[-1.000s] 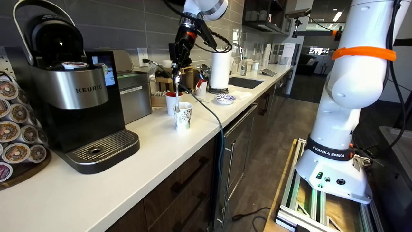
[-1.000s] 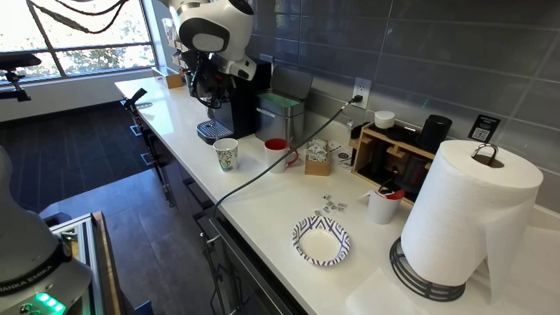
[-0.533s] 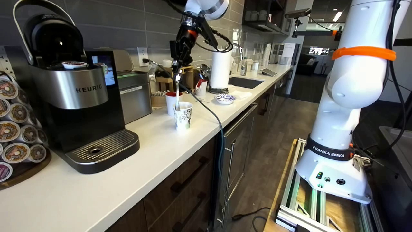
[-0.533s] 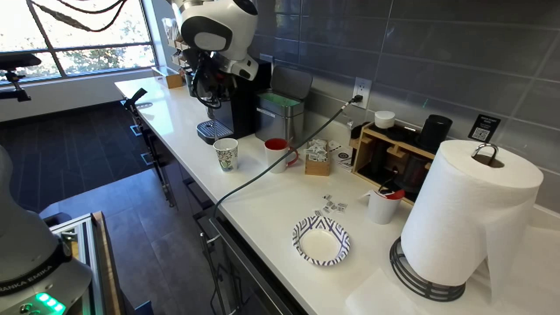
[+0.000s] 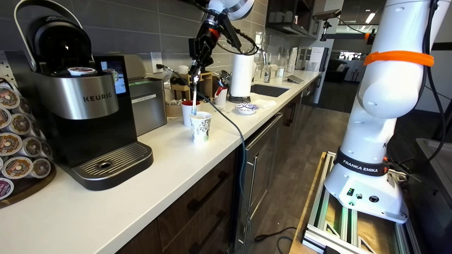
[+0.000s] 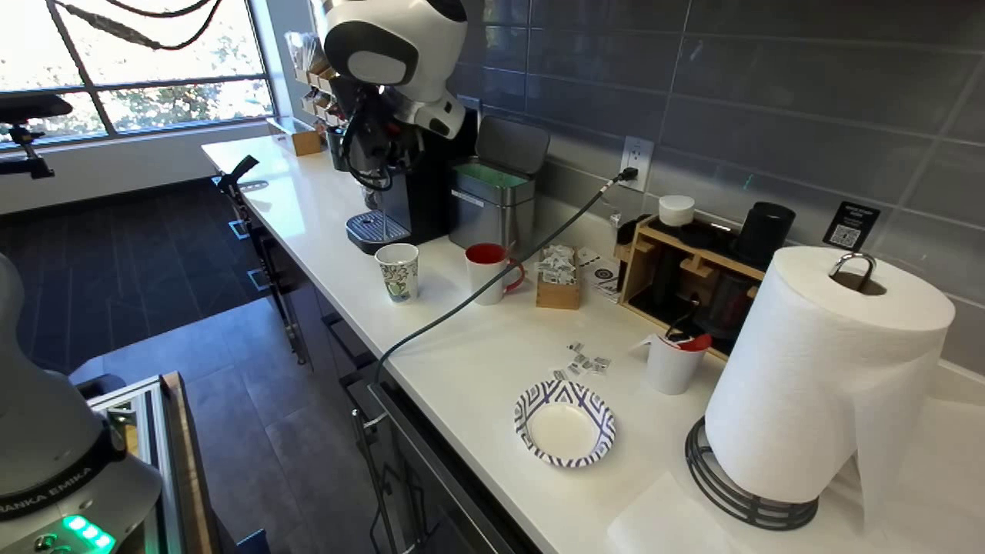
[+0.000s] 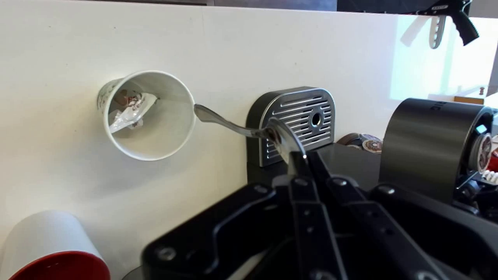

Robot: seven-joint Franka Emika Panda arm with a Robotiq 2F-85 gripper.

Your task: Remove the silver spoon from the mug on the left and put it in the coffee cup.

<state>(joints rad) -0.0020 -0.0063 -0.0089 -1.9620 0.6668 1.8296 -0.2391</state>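
The silver spoon (image 7: 281,136) is hanging below the gripper (image 7: 305,158), and its handle is pointing down toward the coffee cup (image 5: 201,128). The jaws are standing narrow and they are holding the spoon by its round end. In the wrist view the tip of the handle is showing just beside the rim of the cup; whether it is touching this rim, I cannot tell. The cup is standing upright on the bench (image 6: 477,369), nearer to the front edge than the white mug (image 6: 485,277), which is showing a red inside. A crumpled white wrapper (image 7: 134,112) is lying in the cup. Along the back edge of the bench, a coffee machine (image 5: 88,130) and a metal bin (image 5: 150,113) with raised lid are standing, and further along this edge a wooden box (image 6: 558,298) is holding small packets (image 6: 558,265). From the wall outlet (image 6: 637,158) behind the back edge, a dark cable (image 5: 243,155) is running over the bench and is hanging down over the front edge. Near this front edge a patterned bowl (image 6: 565,427) is lying, and a paper towel roll (image 6: 831,385) is standing upright, closer to the back edge than the bowl
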